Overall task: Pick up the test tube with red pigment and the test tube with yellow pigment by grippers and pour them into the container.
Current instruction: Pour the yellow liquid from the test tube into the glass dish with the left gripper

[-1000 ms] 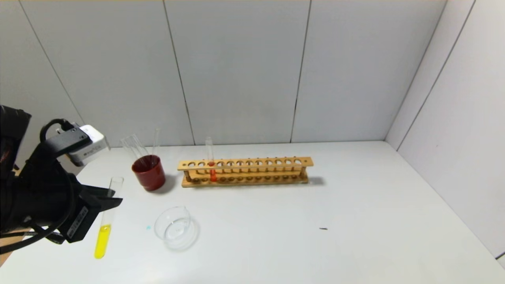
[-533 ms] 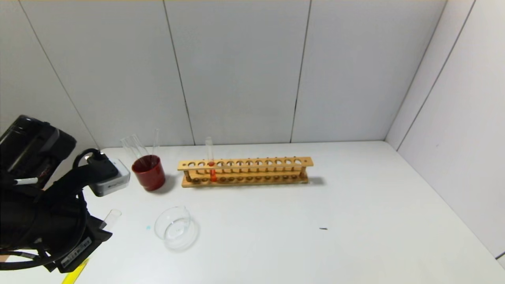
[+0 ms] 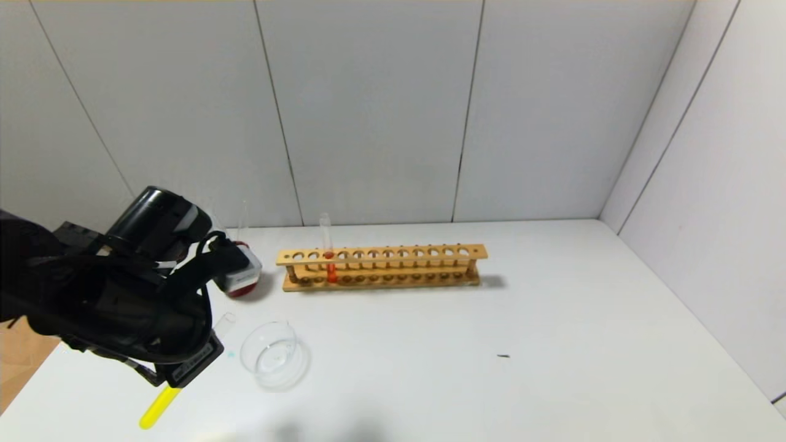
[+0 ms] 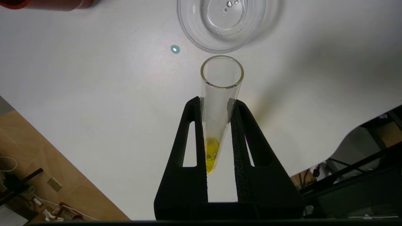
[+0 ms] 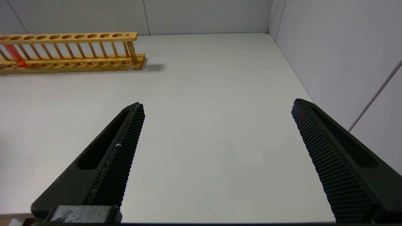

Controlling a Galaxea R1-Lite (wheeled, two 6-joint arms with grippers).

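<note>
Head view: the left tool (image 3: 184, 362) hangs over the worktop (image 3: 491, 368) near its front left corner, closed on the yellow tube (image 3: 161, 405). The tube is tilted, liquid end low toward the front edge, open mouth raised and aimed at the glass dish (image 3: 273, 356), which sits just to the right of it. The red tube (image 3: 327, 255) stands upright in the wooden rack (image 3: 381, 267) toward the back edge, and a dark red cup (image 3: 242, 285) is partly hidden behind the arm.

Left wrist view: the two fingers (image 4: 191, 138) clamp the yellow tube (image 4: 220, 103) in its upper part. Its long axis runs straight toward the dish (image 4: 201, 31), the mouth just short of the near rim, so I judge that the pour needs a small advance and more tilt. The yellow liquid sits at the closed end.

Right wrist view: the right tool (image 5: 216, 125) is wide open and holds nothing, over the right side of the worktop, well apart from the rack (image 5: 72, 50) and the red tube (image 5: 14, 55). The left arm is plainly nearer the dish.
</note>
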